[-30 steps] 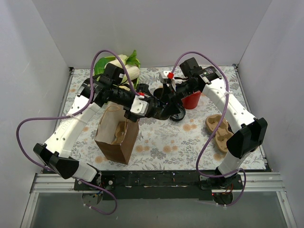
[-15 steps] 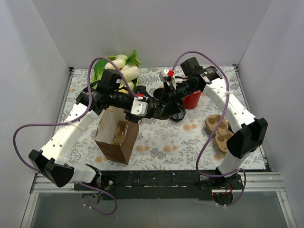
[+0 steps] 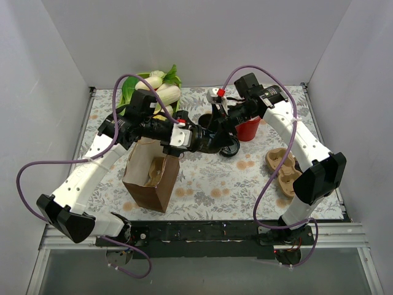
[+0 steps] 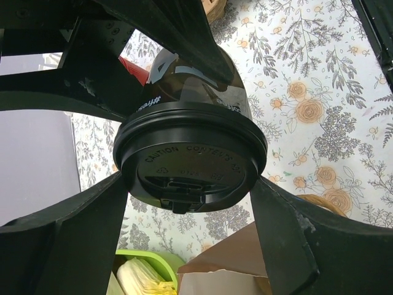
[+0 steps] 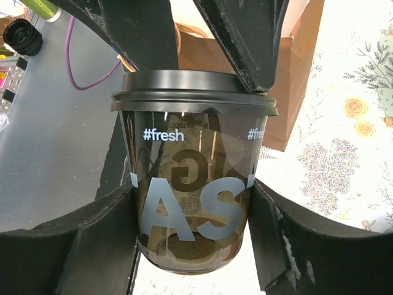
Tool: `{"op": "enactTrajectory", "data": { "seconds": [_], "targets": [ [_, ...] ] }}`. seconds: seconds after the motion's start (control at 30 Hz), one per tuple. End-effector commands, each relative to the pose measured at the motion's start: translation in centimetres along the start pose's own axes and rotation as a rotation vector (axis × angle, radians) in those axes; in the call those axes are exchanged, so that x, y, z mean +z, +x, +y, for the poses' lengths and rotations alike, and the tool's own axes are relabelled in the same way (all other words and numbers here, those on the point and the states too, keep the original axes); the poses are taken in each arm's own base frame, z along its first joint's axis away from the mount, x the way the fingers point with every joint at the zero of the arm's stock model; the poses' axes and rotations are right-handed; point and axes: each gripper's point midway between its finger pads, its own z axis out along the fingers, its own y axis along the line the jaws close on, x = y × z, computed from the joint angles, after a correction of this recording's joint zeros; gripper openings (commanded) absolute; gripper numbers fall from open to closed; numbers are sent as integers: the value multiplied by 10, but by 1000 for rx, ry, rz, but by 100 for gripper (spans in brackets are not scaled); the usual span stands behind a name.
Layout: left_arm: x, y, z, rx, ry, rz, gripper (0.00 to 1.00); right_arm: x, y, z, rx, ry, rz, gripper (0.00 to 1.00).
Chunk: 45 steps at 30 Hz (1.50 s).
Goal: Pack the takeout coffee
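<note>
At mid-table we see the black lidded takeout coffee cup held twice: left gripper wide on lid, right gripper round body

The takeout coffee is found in the middle, between the paper bag to its left and the cup of sticks to its right. The vegetables are set behind the bag, and the cup carrier is placed at the front right.

Robotics lab test cell. Plain white walls box in a table under a floral cloth. Cabled left arm and right arm are bolted to an aluminium rail.
</note>
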Motion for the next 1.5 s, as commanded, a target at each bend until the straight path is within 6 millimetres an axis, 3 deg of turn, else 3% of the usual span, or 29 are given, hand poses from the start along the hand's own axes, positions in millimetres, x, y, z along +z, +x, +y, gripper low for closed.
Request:
{"op": "enactTrajectory", "data": {
  "seconds": [0.0,0.07,0.13,0.2,0.27,0.33,0.4,0.43,0.5,0.57,0.67,0.7,0.77,0.83,0.87,0.9,0.97,1.03,1.07,1.17,1.33,1.37,1.4,1.47],
  "targets": [
    [-12,-19,8,29,-41,-24,54,-3,-14,-11,-56,39,-18,74],
    [-19,-18,6,14,-44,13,53,-14,-18,-22,-83,106,-2,81],
    [-24,-16,7,-46,-74,47,50,-37,-33,-35,-104,179,-34,88],
    [-35,-12,16,-108,-148,98,49,-59,-46,-49,-92,241,-86,91],
    [-46,-16,29,-193,-247,109,45,-69,-60,-57,-127,265,-134,94],
    [-61,-15,44,-268,-363,135,38,-69,-60,-62,-93,273,-155,95],
    [-77,-12,54,-303,-468,184,22,-70,-72,-70,-151,289,-198,96],
    [-84,-11,60,-328,-520,195,15,-65,-63,-74,-69,278,-213,96],
    [-99,-8,66,-419,-622,222,0,-60,-65,-84,-60,299,-232,95],
    [-123,3,74,-499,-772,291,0,-56,-69,-97,-77,339,-239,93],
    [-165,17,85,-580,-996,398,0,-34,-84,-101,-85,281,-265,92],
    [-177,21,86,-611,-1041,409,0,-16,-84,-102,-68,237,-263,92],
    [-218,41,90,-669,-1197,490,0,4,-95,-102,-56,186,-281,92],
    [-239,57,85,-718,-1274,565,0,30,-109,-89,-71,124,-291,92],
    [-249,59,85,-722,-1319,584,0,41,-113,-91,-84,108,-302,92],
    [-253,60,85,-737,-1348,582,0,58,-117,-81,-60,71,-301,92],
    [-268,60,88,-772,-1422,566,0,81,-109,-90,-6,96,-274,91],
    [-284,71,86,-895,-1497,539,0,102,-106,-89,-10,114,-246,88],
    [-293,63,91,-910,-1520,500,0,108,-99,-103,13,186,-228,87],
    [-290,63,95,-942,-1498,470,0,117,-85,-116,54,254,-184,81],
    [-289,57,101,-919,-1494,430,0,108,-68,-123,87,331,-122,50],
    [-288,58,102,-918,-1489,428,0,103,-65,-120,99,351,-114,43],
    [-288,57,103,-917,-1488,422,0,99,-62,-118,110,373,-109,26],
    [-286,58,106,-907,-1484,411,0,90,-52,-109,147,403,-91,17]
  ]
}}
